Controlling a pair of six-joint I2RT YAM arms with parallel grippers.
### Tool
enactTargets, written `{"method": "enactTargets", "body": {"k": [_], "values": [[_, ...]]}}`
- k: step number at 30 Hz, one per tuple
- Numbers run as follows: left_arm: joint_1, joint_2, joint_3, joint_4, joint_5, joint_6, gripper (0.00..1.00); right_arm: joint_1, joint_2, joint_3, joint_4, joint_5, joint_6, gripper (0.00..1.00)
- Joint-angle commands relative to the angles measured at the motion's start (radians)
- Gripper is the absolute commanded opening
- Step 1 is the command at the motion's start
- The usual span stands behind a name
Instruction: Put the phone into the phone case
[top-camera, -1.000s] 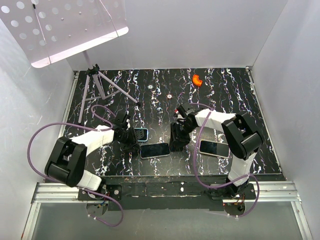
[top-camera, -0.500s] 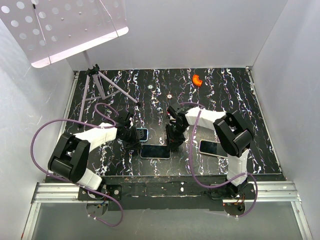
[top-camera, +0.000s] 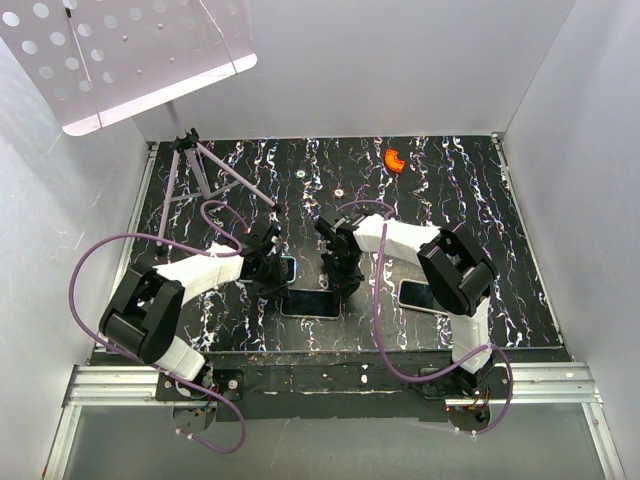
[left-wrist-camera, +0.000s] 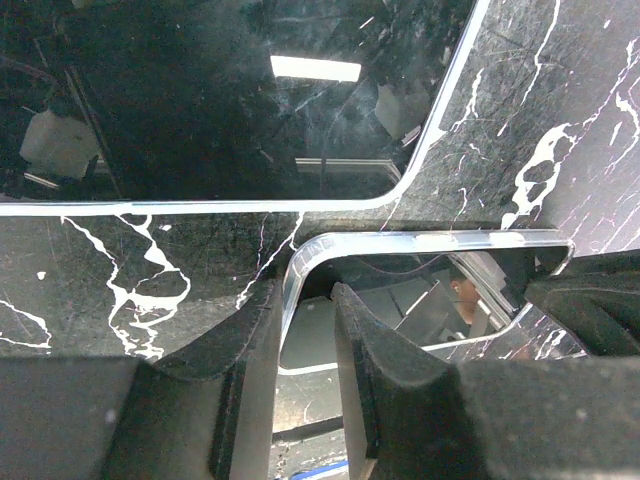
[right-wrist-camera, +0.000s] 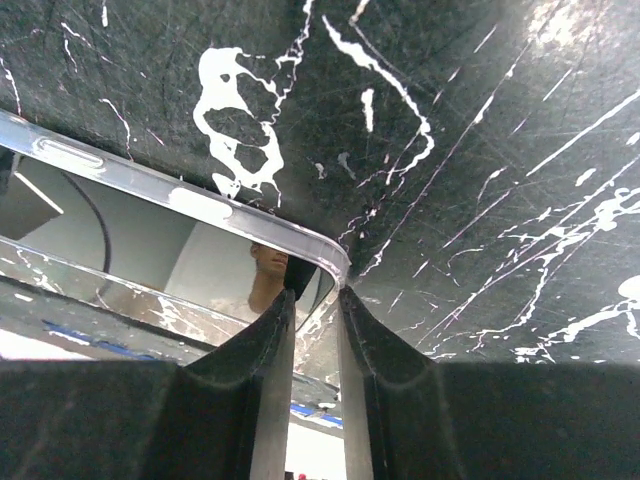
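A dark-screened phone (top-camera: 310, 303) lies flat near the table's front middle; another phone's screen fills the top of the left wrist view (left-wrist-camera: 230, 100). This second phone lies just behind the first. My left gripper (top-camera: 268, 272) straddles the front phone's rim (left-wrist-camera: 430, 240), one finger inside and one outside, nearly closed (left-wrist-camera: 305, 300). My right gripper (top-camera: 343, 280) stands at the front phone's other end. Its narrow jaws (right-wrist-camera: 318, 295) sit over a corner of the clear rim (right-wrist-camera: 200, 205).
A third phone (top-camera: 420, 297) lies to the right, by the right arm. An orange object (top-camera: 394, 159) sits at the back right. A tripod stand (top-camera: 205, 170) and a white perforated panel (top-camera: 130, 50) stand at the back left. White walls enclose the table.
Both grippers have moved inward toward the table's middle: the left one to the right, the right one to the left. The phone has barely moved.
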Motion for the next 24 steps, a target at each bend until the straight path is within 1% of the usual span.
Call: {"method": "enactTargets", "body": {"k": [1, 7, 12, 15, 16, 19, 21, 24], "values": [[-0.051, 0.041, -0.003, 0.021, -0.019, -0.027, 0.25, 0.053, 0.109, -0.063, 0.011, 0.229, -0.037, 0.30], [-0.051, -0.012, 0.006, -0.002, -0.058, -0.016, 0.32, 0.052, 0.000, -0.066, 0.027, 0.207, -0.053, 0.35], [-0.051, -0.074, 0.023, -0.014, -0.085, 0.002, 0.38, 0.047, -0.118, -0.060, 0.043, 0.204, -0.050, 0.55], [-0.051, -0.133, 0.020, -0.011, -0.107, 0.002, 0.45, 0.026, -0.198, -0.075, 0.061, 0.189, -0.040, 0.63], [-0.048, -0.155, 0.017, -0.005, -0.108, 0.001, 0.47, 0.013, -0.225, -0.083, 0.073, 0.152, -0.040, 0.64], [-0.036, -0.213, 0.006, 0.023, -0.101, 0.002, 0.56, -0.037, -0.303, -0.121, 0.109, 0.083, -0.037, 0.68], [-0.022, -0.253, -0.006, 0.038, -0.094, 0.004, 0.71, -0.080, -0.343, -0.154, 0.144, 0.025, -0.037, 0.70], [0.010, -0.307, -0.023, 0.072, -0.064, 0.010, 0.81, -0.148, -0.393, -0.200, 0.188, -0.057, -0.034, 0.72]]}}
